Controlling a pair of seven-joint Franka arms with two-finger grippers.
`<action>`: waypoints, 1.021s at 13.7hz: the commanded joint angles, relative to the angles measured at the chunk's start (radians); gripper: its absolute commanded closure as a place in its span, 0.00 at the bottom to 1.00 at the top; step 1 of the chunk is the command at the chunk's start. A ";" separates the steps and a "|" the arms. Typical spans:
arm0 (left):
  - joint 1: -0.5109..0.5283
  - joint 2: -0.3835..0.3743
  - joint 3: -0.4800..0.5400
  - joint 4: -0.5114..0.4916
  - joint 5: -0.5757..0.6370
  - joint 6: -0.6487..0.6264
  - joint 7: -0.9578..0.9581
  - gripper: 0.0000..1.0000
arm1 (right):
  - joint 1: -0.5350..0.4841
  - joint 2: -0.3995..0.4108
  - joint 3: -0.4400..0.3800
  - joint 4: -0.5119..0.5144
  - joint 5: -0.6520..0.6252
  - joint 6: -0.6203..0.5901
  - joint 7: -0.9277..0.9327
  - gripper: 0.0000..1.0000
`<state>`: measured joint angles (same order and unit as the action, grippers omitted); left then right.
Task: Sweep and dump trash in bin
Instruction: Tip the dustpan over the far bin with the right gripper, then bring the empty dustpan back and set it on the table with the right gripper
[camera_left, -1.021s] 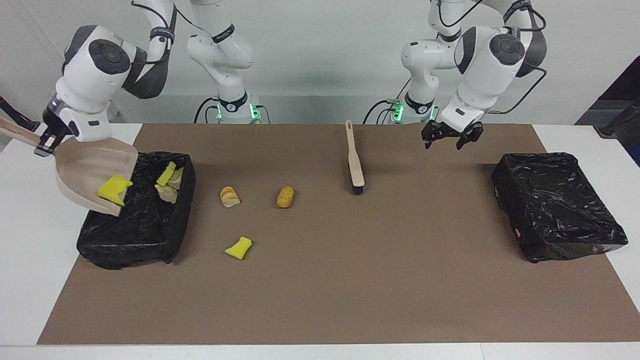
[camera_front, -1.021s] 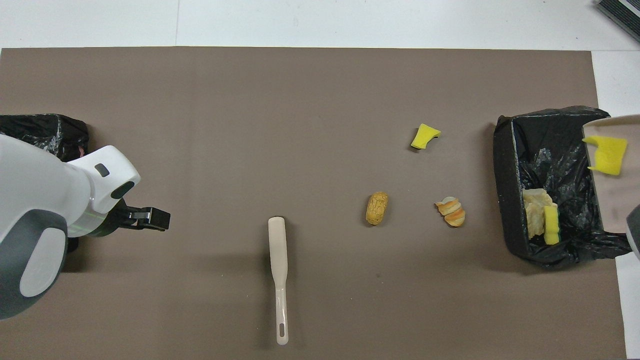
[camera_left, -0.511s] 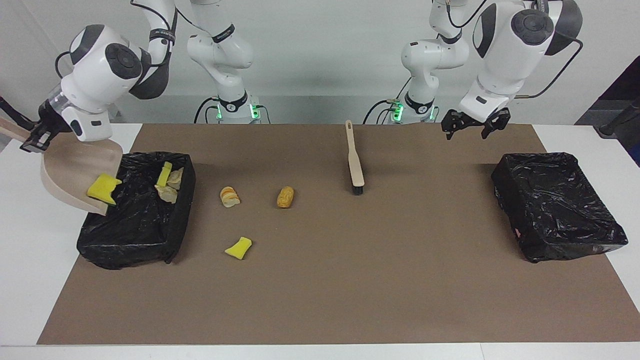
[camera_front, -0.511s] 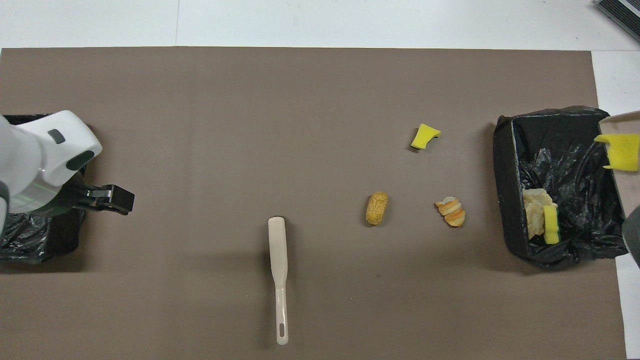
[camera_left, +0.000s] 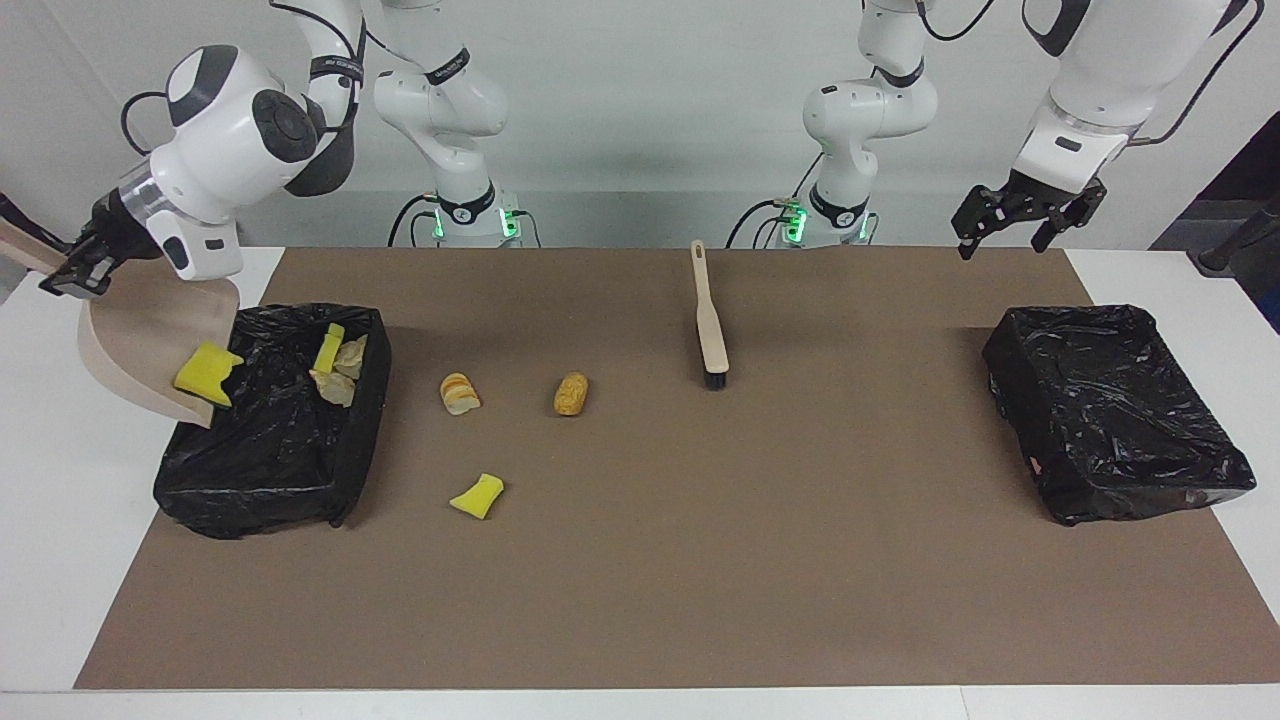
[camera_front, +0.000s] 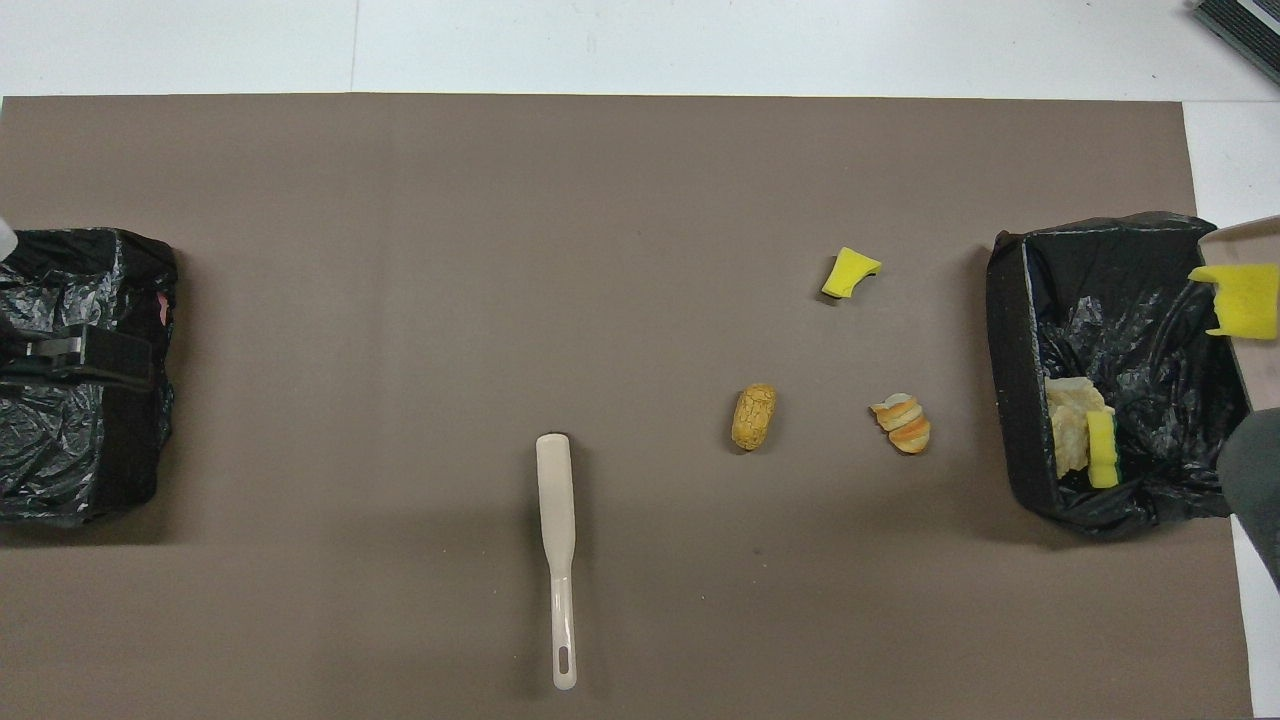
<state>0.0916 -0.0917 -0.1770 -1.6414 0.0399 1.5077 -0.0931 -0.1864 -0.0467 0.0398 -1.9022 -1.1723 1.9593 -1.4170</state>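
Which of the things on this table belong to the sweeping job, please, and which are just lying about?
Part of the job: yellow foam chunk, croissant and corn cob on the mat; dustpan in the right gripper, with a foam piece; brush; bin with scraps.

Lying about: second bin; open left gripper over it.

Yellow foam chunk (camera_left: 206, 372) on tilted dustpan lip; foam piece (camera_left: 329, 348) and pale scraps (camera_left: 336, 382) in bin; croissant (camera_left: 459, 393), corn cob (camera_left: 571, 394), foam wedge (camera_left: 477, 496) on mat.
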 joint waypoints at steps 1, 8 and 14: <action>0.010 0.007 -0.007 0.018 -0.018 -0.012 0.018 0.00 | -0.018 -0.064 -0.003 -0.092 -0.030 0.061 -0.007 1.00; 0.008 -0.006 -0.007 -0.003 -0.020 -0.009 0.027 0.00 | -0.070 -0.033 -0.004 -0.091 -0.004 0.127 0.013 1.00; 0.007 -0.008 -0.007 -0.005 -0.020 -0.007 0.029 0.00 | -0.041 0.010 0.003 0.018 0.264 0.072 0.052 1.00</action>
<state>0.0916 -0.0916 -0.1827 -1.6420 0.0337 1.5079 -0.0811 -0.2265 -0.0684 0.0363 -1.9410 -0.9961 2.0521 -1.3812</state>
